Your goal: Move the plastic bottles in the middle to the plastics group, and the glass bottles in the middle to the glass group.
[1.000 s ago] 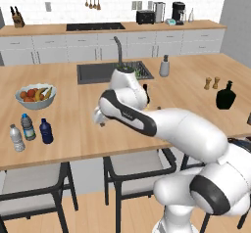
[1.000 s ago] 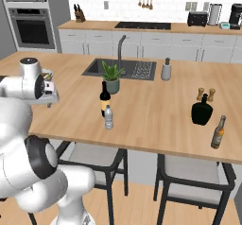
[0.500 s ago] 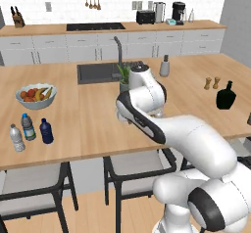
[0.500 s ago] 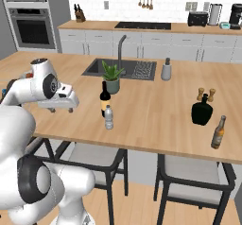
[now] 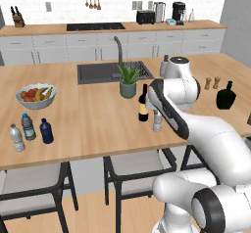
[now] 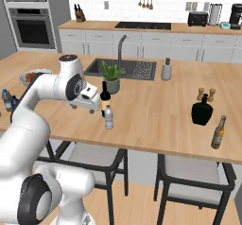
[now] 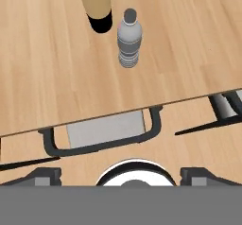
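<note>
The tall dark wine bottle (image 5: 143,104) with its cream label stands mid-counter, and the clear greyish plastic bottle (image 5: 157,121) is just in front of it. In the hand view the greyish bottle (image 7: 129,38) and wine bottle (image 7: 96,4) lie ahead at the top. My gripper (image 7: 122,176) is open and empty, hovering over the counter's front edge, just short of both bottles (image 6: 90,107). The dark blue bottle (image 5: 46,130) stands at the far left beside the plastics group: a clear bottle (image 5: 17,138) and a blue-green labelled one (image 5: 28,127). The squat black bottle (image 5: 226,96) stands far right.
A potted plant (image 5: 128,80) stands behind the wine bottle, by the sink (image 5: 98,73). A fruit bowl (image 5: 35,95) sits at the left. Salt and pepper shakers (image 5: 212,83) and a brown bottle (image 6: 218,133) are near the squat bottle. Stools (image 7: 104,134) stand below the counter edge.
My arm has swung from the left end of the counter rightward to the middle, bringing the empty gripper next to the wine bottle and greyish bottle. The bottles have not moved.
</note>
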